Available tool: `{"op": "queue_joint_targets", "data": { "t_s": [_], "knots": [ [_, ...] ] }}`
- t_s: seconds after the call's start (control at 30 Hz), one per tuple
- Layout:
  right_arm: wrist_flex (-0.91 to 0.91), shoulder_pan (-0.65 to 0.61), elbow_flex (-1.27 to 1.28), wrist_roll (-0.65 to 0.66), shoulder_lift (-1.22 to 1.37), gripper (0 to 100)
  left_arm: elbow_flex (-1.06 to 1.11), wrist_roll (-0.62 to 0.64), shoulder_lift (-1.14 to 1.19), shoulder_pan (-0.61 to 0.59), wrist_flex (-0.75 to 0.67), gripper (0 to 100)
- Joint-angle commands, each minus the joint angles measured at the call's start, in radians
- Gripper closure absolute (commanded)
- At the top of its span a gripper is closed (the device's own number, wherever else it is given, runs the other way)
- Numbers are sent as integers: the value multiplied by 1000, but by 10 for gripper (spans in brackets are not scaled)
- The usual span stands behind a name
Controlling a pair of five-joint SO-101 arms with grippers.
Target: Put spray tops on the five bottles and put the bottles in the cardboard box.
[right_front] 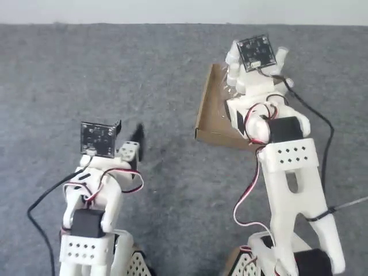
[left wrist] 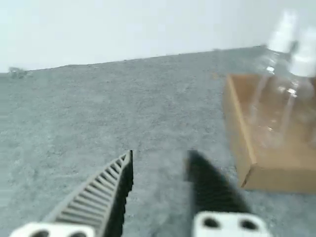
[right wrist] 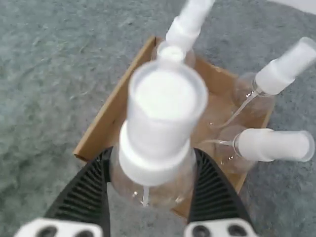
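Right gripper (right wrist: 152,173) pinches a clear bottle (right wrist: 148,190) by its round body, one dark ribbed finger (right wrist: 91,190) pressed on each side. The bottle stands upright with a white spray top (right wrist: 165,96) fitted on it. It is held over the inside of the cardboard box (right wrist: 111,118); cannot tell if its base touches the box floor. Four more capped bottles sit in the box beyond it: one at the far end (right wrist: 185,29), one mostly hidden behind the held bottle, one tilted near the far corner (right wrist: 279,74), and one lying over with its cap pointing outward (right wrist: 271,144). All four are clear with white tops, close together, and their dip tubes show through the plastic. In the high view the right arm (right_front: 287,155) stretches over the box and its wrist covers most of the inside. The open brown box rests flat on the grey carpeted table (right_front: 115,69). Left gripper (left wrist: 160,173) has its fingers partly open with nothing between them, and hangs well above the carpet. It is well apart from the box, which lies off to one side of it. In the left wrist view the box's corner and blurry bottles show beyond the fingers.
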Motion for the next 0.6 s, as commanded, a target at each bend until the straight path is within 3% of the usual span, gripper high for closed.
{"op": "queue_joint_targets", "data": {
  "t_s": [0.0, 0.3, 0.57],
  "knots": [
    [-151, 31, 54, 11, -4, 993, -5, 2, 21, -14, -26, 986],
    [-421, 31, 241, 8, 15, 993, -4, 2, 21, -11, -26, 989],
    [-533, 33, 245, -66, 165, 993, -4, 3, 21, -11, -25, 989]
  ]
}}
